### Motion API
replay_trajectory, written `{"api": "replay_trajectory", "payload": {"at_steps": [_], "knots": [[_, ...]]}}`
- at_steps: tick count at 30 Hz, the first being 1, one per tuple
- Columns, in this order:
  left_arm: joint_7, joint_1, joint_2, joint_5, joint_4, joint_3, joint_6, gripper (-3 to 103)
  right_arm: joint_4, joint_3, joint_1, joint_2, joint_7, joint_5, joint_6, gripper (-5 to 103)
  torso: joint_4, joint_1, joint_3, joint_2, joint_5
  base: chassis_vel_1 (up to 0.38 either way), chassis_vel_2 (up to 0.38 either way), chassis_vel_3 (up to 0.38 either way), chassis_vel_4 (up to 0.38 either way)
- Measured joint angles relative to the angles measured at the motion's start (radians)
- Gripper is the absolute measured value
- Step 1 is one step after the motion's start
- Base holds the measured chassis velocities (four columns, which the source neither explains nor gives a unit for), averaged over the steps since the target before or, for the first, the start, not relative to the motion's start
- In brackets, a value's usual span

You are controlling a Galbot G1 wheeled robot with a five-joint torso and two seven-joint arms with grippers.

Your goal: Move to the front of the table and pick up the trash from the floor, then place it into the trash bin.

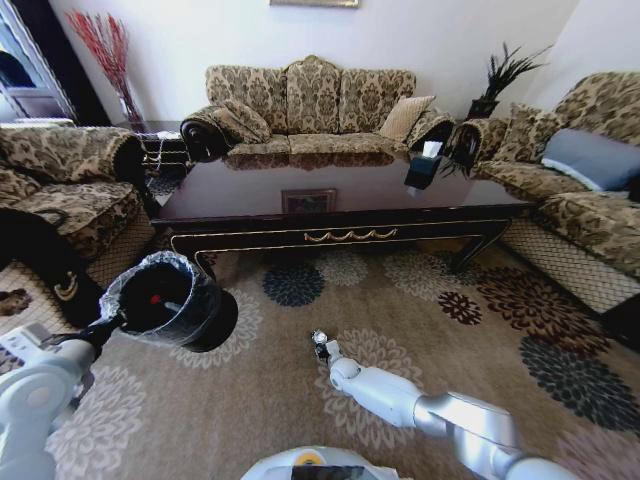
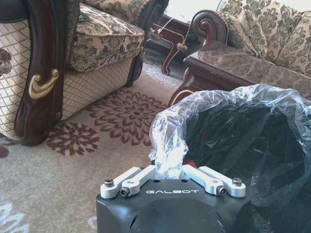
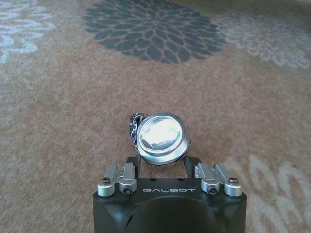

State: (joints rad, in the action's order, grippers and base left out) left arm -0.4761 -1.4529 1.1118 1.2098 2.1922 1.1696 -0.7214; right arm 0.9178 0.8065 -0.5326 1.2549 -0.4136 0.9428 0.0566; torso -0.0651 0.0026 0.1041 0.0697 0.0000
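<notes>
My left gripper (image 1: 108,324) is shut on the bag-lined rim of the black trash bin (image 1: 166,300), which tilts above the floor (image 1: 270,400) at my left. In the left wrist view the gripper (image 2: 168,170) pinches the crinkly plastic at the bin (image 2: 243,141) rim. Something red (image 1: 153,298) lies inside the bin. My right gripper (image 1: 320,341) hangs low over the carpet in front of the table (image 1: 240,195), shut on a small round silvery piece of trash (image 3: 160,137). The right wrist view shows the gripper (image 3: 162,158) holding it just above the floor (image 3: 73,121).
The dark wooden table stands ahead with a dark tissue box (image 1: 424,166) on its right end. A patterned sofa (image 1: 310,100) sits behind it, an armchair (image 1: 60,190) at the left and another sofa (image 1: 580,190) at the right. Open carpet lies between bin and right gripper.
</notes>
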Motion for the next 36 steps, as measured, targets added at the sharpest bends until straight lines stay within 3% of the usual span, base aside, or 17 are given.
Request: {"api": "replay_trajectory", "payload": {"at_steps": [11, 14, 16, 24, 27, 36], "knots": [[0.001, 0.000, 0.000, -0.003, 0.002, 0.000, 0.000, 3, 0.026, 0.001, 0.006, -0.024, -0.006, -0.001, -0.003, 47, 0.0000, 0.000, 0.000, 0.000, 0.0000, 0.000, 0.000, 0.000, 0.000], [0.001, 0.000, -0.001, -0.002, 0.003, 0.001, 0.000, 3, 0.024, 0.006, 0.006, -0.022, -0.028, -0.016, -0.006, 62, 0.0000, 0.000, 0.000, 0.000, 0.0000, 0.000, 0.000, 0.000, 0.000], [0.001, 0.000, -0.001, -0.002, 0.003, 0.001, 0.000, 3, 0.024, 0.008, 0.006, -0.022, -0.033, -0.020, -0.006, 62, 0.0000, 0.000, 0.000, 0.000, 0.0000, 0.000, 0.000, 0.000, 0.000], [0.002, 0.002, 0.002, -0.005, 0.005, -0.006, 0.000, 3, 0.054, 0.058, 0.029, -0.047, -0.065, -0.077, -0.004, 94, -0.0002, 0.000, 0.000, 0.000, 0.0000, 0.000, 0.000, 0.000, 0.000], [0.002, 0.000, 0.002, -0.005, 0.006, -0.005, 0.000, 3, 0.039, 0.068, 0.039, -0.030, -0.059, -0.074, -0.009, 99, -0.0003, 0.000, 0.000, 0.000, 0.0000, 0.000, 0.000, 0.000, 0.000], [0.003, -0.010, 0.000, -0.003, 0.010, 0.011, 0.000, 3, -0.027, 0.100, 0.059, 0.028, -0.037, -0.037, -0.018, 100, 0.0001, 0.000, 0.000, 0.000, 0.0000, 0.000, 0.000, 0.000, 0.000]]}}
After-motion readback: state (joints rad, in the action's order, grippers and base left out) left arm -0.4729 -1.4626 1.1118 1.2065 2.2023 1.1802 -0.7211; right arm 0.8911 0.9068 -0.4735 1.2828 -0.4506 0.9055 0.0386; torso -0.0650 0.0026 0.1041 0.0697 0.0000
